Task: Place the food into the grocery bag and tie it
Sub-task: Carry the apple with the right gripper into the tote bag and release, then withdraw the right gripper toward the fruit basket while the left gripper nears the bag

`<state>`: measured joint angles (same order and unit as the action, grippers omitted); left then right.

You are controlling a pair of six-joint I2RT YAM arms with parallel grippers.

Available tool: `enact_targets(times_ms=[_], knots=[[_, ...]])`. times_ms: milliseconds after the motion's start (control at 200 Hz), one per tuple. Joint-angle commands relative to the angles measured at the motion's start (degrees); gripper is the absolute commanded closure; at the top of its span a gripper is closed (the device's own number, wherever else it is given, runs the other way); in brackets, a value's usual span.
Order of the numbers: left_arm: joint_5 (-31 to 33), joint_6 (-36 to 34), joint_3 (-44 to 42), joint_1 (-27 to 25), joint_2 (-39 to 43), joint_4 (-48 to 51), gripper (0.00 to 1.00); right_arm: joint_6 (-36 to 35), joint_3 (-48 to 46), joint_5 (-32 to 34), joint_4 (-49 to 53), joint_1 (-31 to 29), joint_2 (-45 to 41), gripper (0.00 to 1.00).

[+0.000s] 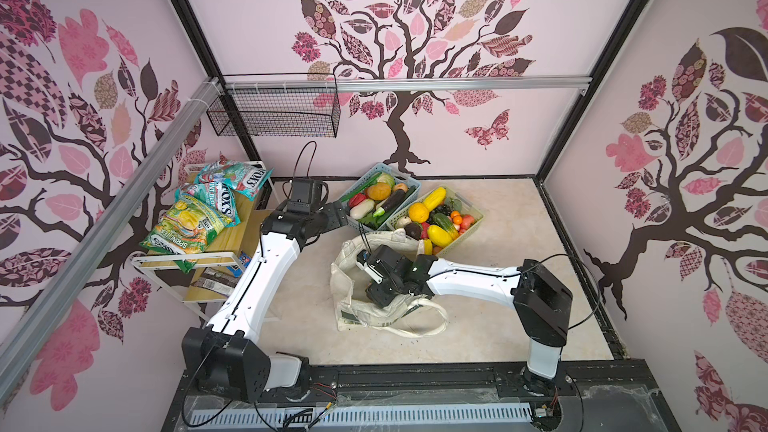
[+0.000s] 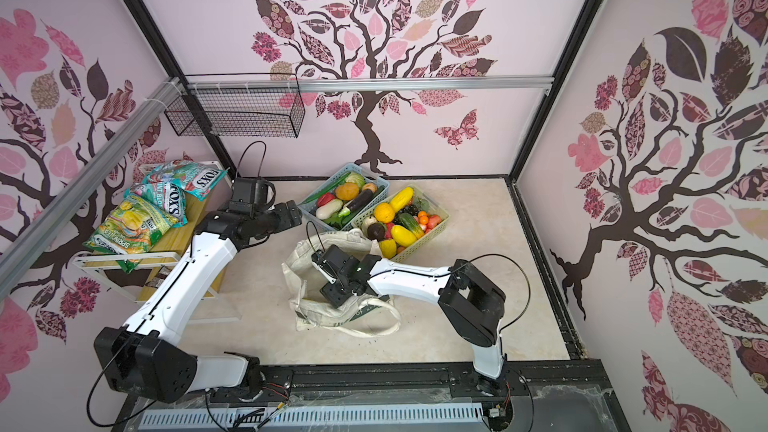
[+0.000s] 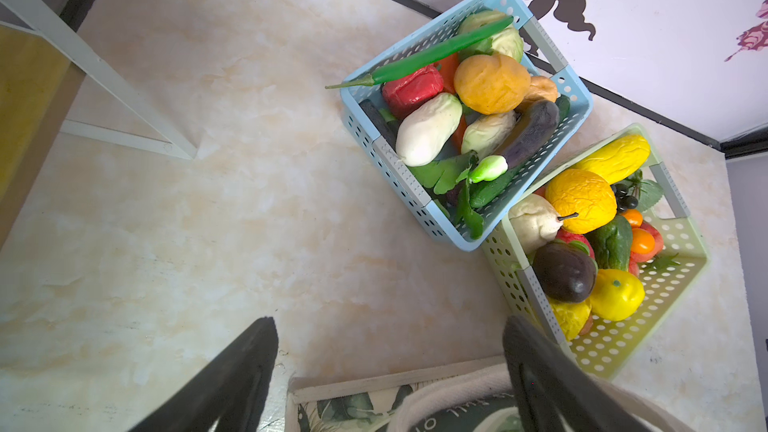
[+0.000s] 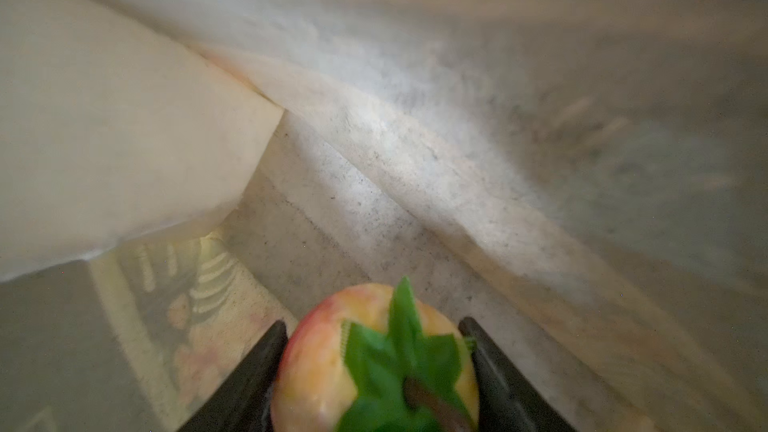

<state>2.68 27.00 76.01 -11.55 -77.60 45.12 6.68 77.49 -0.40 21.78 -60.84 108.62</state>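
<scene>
The cream grocery bag (image 1: 353, 309) (image 2: 316, 313) lies open on the table's middle. My right gripper (image 4: 374, 326) reaches down into it and is opening around a peach-coloured fruit with green leaves (image 4: 332, 367); the bag's cloth wall (image 4: 124, 118) surrounds it. In both top views its fingers are hidden inside the bag. More food fills a light blue basket (image 1: 399, 171) (image 3: 399, 168) and a pale green basket (image 1: 465, 234) (image 3: 615, 347) just behind the bag. My left gripper (image 1: 338, 216) (image 3: 390, 326) hangs open and empty beside the blue basket, above the bag's far edge (image 3: 374, 401).
A low white-framed shelf (image 1: 166, 261) at the left carries green and teal snack packets (image 1: 195, 214). A black wire basket (image 1: 274, 114) hangs on the back rail. The bag's long strap (image 1: 432, 326) loops over the table toward the front.
</scene>
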Motion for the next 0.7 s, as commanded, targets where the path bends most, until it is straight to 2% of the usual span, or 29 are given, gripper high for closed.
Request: enact_targets(times_ms=[0, 280, 445, 485, 505, 695], knots=[[-0.3, 0.0, -1.0, 0.1, 1.2, -1.2, 0.11, 0.8, 1.5, -0.3, 4.5, -0.2, 5.7, 0.32], [-0.2, -0.1, -1.5, 0.2, 1.1, -1.3, 0.11, 2.4, -0.1, 0.9, 0.8, -0.2, 7.1, 0.20], [0.0, -0.1, -1.8, 0.4, 1.3, -1.3, 0.11, 2.7, 0.2, 1.8, 1.1, -0.2, 3.8, 0.13], [-0.1, -0.1, -1.7, 0.4, 1.2, -1.4, 0.11, 2.6, 0.2, 2.1, 1.1, -0.2, 2.3, 0.03], [-0.1, -0.1, -1.7, 0.4, 1.1, -1.4, 0.11, 2.6, 0.2, 2.2, 1.1, -0.2, 1.6, 0.01], [-0.3, 0.1, -2.0, 0.4, 1.1, -1.5, 0.11, 1.9, 0.3, 2.0, 1.0, 0.6, -6.1, 0.01]])
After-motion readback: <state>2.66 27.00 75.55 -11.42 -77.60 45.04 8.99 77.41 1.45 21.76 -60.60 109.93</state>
